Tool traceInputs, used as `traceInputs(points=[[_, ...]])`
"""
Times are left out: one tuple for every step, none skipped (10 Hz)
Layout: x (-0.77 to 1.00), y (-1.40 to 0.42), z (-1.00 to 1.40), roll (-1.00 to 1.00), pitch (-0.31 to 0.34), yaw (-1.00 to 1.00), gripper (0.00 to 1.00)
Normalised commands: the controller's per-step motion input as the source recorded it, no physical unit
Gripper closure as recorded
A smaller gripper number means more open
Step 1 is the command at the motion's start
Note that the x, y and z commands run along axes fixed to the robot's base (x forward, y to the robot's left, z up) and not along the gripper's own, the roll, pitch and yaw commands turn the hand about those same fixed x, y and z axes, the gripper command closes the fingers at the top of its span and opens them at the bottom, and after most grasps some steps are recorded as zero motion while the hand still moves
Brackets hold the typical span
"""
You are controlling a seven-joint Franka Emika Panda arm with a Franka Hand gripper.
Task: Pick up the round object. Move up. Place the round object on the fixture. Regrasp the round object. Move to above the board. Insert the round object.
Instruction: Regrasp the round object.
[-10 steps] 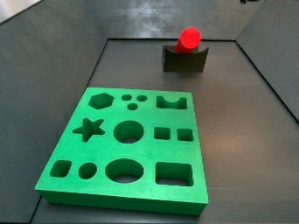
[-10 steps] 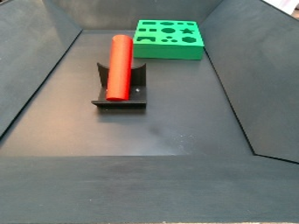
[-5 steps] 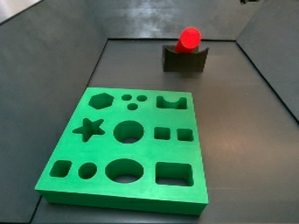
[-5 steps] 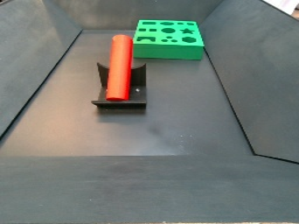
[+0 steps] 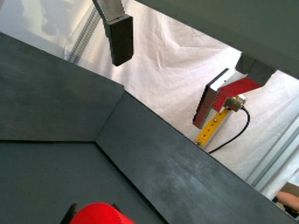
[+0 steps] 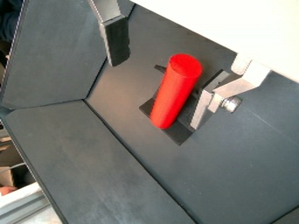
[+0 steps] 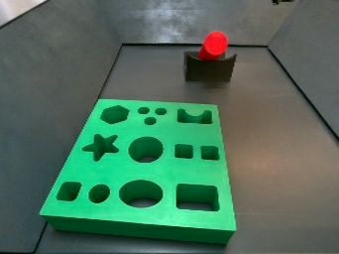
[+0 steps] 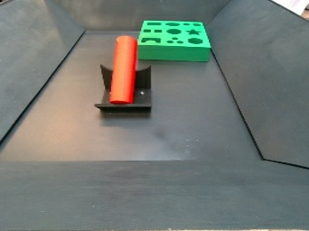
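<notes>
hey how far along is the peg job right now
Partway, it seems: the round object lies on the fixture, so pickup and placing are finished. In hand: nothing. In a wrist view the gripper is open above the round object, with one of its fingers clear of it, so the regrasp has not begun. Left: regrasp, move above the board, insert.

Item count: one round object, one fixture, one board, and one claw, raised clear above, jaws apart.
</notes>
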Motion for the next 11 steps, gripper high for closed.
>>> traceInputs(points=[[0.73, -0.05, -0.04, 0.14, 0.055, 0.10, 0.00], [0.27, 0.04, -1.00, 0.16, -0.002, 0.13, 0.00], [0.28, 0.04, -1.00, 0.17, -0.008, 0.14, 0.00], [0.28, 0.03, -1.00, 0.16, -0.018, 0.12, 0.00], [0.29, 0.02, -1.00, 0.14, -0.009, 0.10, 0.00], [0.30, 0.02, -1.00, 0.13, -0.004, 0.09, 0.00], [0.32, 0.01, -1.00, 0.12, 0.006, 0.08, 0.00], [0.34, 0.00, -1.00, 0.11, 0.011, 0.07, 0.00], [0.36, 0.00, -1.00, 0.11, 0.021, 0.07, 0.00], [0.37, -0.01, -1.00, 0.11, 0.025, 0.07, 0.00], [0.40, -0.02, -1.00, 0.11, 0.037, 0.07, 0.00]])
